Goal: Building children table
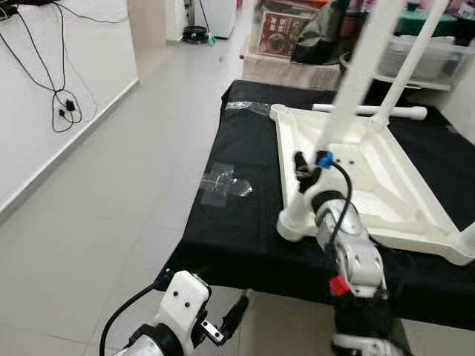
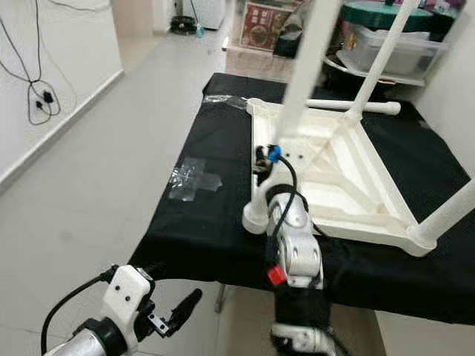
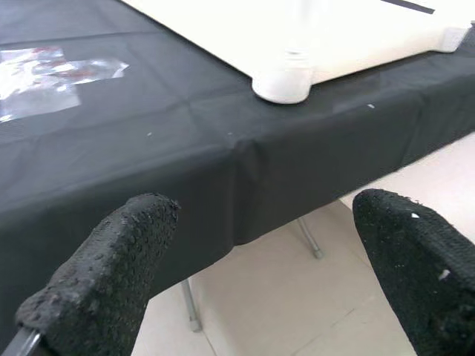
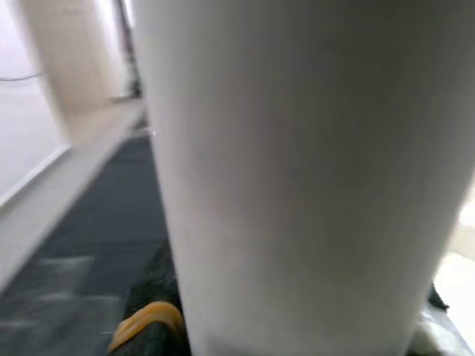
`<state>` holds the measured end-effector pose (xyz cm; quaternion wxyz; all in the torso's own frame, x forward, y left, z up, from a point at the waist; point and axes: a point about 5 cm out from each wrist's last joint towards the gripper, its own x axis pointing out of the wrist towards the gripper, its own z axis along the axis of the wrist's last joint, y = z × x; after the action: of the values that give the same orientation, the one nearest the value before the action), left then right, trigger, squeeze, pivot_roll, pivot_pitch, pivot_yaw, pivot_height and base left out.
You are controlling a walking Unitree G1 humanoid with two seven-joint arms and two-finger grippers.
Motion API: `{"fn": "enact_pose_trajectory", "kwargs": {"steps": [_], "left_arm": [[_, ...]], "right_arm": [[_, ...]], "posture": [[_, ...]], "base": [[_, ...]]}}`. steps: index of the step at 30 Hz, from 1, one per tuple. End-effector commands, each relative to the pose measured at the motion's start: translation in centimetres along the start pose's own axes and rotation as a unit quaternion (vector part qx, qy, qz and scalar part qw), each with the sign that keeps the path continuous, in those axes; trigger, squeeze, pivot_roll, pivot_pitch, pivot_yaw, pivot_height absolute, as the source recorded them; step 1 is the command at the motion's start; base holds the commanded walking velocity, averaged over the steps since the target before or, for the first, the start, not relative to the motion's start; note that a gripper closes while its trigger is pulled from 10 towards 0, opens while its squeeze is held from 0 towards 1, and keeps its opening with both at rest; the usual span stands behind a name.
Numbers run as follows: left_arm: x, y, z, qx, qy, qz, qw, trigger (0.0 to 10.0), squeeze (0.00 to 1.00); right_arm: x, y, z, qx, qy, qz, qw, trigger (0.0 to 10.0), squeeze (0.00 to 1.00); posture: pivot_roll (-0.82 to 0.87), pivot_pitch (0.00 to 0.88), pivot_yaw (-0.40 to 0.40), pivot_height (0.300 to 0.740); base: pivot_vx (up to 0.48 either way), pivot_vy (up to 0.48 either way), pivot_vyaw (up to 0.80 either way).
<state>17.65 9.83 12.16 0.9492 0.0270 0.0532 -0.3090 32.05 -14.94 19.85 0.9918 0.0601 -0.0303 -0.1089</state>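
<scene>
I am holding the left tool (image 1: 223,323) low, off the near edge of the worktop (image 1: 237,230), its fingers (image 3: 111,267) spread wide with nothing between them; beyond its tips lies the black cloth, with strips of clear tape stuck on it, well apart from the tool. To the right, the children's table (image 1: 371,178) is lying upside down on the cloth, its far left corner socket (image 3: 284,76) still without a leg. I am pressing the right tool (image 1: 306,167) in close against the white leg (image 1: 364,70) that rises from the underside just beyond it; the leg is so near the wrist camera that I cannot tell whether the fingers are clamped on it. A loose leg (image 1: 369,110) is resting past the far rim. I judge I am seating or steadying this leg, and next I would need firm downward pressure, then a reach for the loose leg.
</scene>
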Motion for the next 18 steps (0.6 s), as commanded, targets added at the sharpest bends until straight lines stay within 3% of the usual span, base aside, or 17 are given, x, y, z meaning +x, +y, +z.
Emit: {"fn": "enact_pose_trajectory", "kwargs": {"steps": [1, 2, 3, 5, 6, 8, 9, 12, 14, 15, 17, 18], "left_arm": [[0.0, -0.2, -0.3, -0.004, 0.003, -0.006, 1.0, 10.0, 0.0], [0.0, -0.2, -0.3, -0.004, 0.003, -0.006, 1.0, 10.0, 0.0], [0.0, -0.2, -0.3, -0.003, 0.003, -0.006, 1.0, 10.0, 0.0], [0.0, -0.2, -0.4, -0.004, 0.003, -0.006, 1.0, 10.0, 0.0], [0.0, -0.2, -0.3, -0.004, 0.003, -0.006, 1.0, 10.0, 0.0], [0.0, -0.2, -0.3, -0.005, 0.003, -0.006, 1.0, 10.0, 0.0], [0.0, -0.2, -0.3, -0.005, 0.003, -0.006, 1.0, 10.0, 0.0], [0.0, -0.2, -0.3, -0.005, 0.003, -0.006, 1.0, 10.0, 0.0], [0.1, -0.1, -0.3, -0.007, 0.002, -0.005, 1.0, 10.0, 0.0], [0.1, -0.1, -0.3, -0.007, 0.002, -0.005, 1.0, 10.0, 0.0], [0.1, -0.2, -0.3, -0.007, 0.001, -0.005, 1.0, 10.0, 0.0], [0.1, -0.2, -0.3, -0.007, 0.001, -0.005, 1.0, 10.0, 0.0]], "right_arm": [[-0.8, 1.3, -1.1, 0.027, 0.033, -0.005, 0.999, 4.7, 0.0], [-0.8, 1.3, -1.1, 0.027, 0.033, -0.005, 0.999, 4.7, 0.0], [-0.8, 2.0, -1.3, 0.034, 0.034, 0.008, 0.999, 10.0, 0.0], [-0.8, 2.4, -1.3, 0.044, 0.031, 0.016, 0.998, 10.0, 0.0], [-0.8, 3.1, -1.1, 0.054, 0.017, 0.048, 0.997, 10.0, 1.0], [-0.5, 3.2, -0.7, 0.053, -0.007, 0.072, 0.996, 10.0, 1.0], [-0.3, 3.0, -0.6, 0.043, -0.019, 0.074, 0.996, 10.0, 0.0], [0.0, 2.8, -0.5, 0.044, -0.026, 0.078, 0.996, 10.0, 0.0], [0.5, 2.8, 0.1, 0.013, -0.079, 0.166, 0.983, 10.0, 0.0], [0.5, 2.8, 0.1, 0.013, -0.079, 0.166, 0.983, 10.0, 0.0], [1.5, 1.5, 0.0, 0.02, -0.066, 0.251, 0.965, 10.0, 0.0], [1.5, 1.5, 0.0, 0.02, -0.066, 0.251, 0.965, 10.0, 0.0]], "posture": [[0.14, 0.058, -0.113, 0.74], [0.14, 0.058, -0.113, 0.74], [0.14, 0.058, -0.113, 0.74], [0.13, 0.056, -0.115, 0.74], [0.13, 0.056, -0.113, 0.74], [0.13, 0.06, -0.115, 0.74], [0.13, 0.06, -0.115, 0.74], [0.13, 0.06, -0.115, 0.74], [0.12, 0.06, -0.113, 0.74], [0.12, 0.06, -0.113, 0.74], [0.13, 0.061, -0.117, 0.74], [0.13, 0.061, -0.117, 0.74]], "base": [[0.0, 0.0, 0.0], [0.0, 0.0, 0.0], [0.0, 0.0, 0.0], [0.0, 0.0, 0.0], [0.0, 0.0, 0.0], [0.0, 0.0, 0.0], [0.0, 0.0, 0.0], [0.0, 0.0, 0.0], [0.0, 0.0, 0.0], [0.0, 0.0, 0.0], [0.0, 0.0, 0.0], [0.0, 0.0, 0.0]]}}
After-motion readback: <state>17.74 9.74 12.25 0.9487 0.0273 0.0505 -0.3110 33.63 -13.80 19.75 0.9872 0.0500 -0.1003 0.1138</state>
